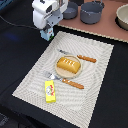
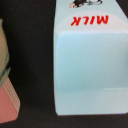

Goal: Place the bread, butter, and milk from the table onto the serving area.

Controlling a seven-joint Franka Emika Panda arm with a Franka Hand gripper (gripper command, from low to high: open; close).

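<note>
The milk (image 1: 47, 34), a light-blue carton with red "MILK" lettering, stands upright under my gripper (image 1: 47, 30) at the far left corner of the serving area (image 1: 95, 85). The fingers are open. In the wrist view the milk (image 2: 90, 65) fills most of the picture and the fingers are out of frame. The bread (image 1: 68, 65) lies on the round tan plate (image 1: 58, 72) in the middle of the mat. The butter (image 1: 50, 91) lies on the mat near its front left. The black table (image 1: 20, 55) surrounds the mat.
A pinkish-brown board (image 1: 107, 27) with two grey pots (image 1: 92, 12) lies behind the mat. A tan bowl (image 1: 123, 17) sits at the exterior view's far right. Orange-handled cutlery (image 1: 86, 58) flanks the plate. The board's corner shows in the wrist view (image 2: 7, 107).
</note>
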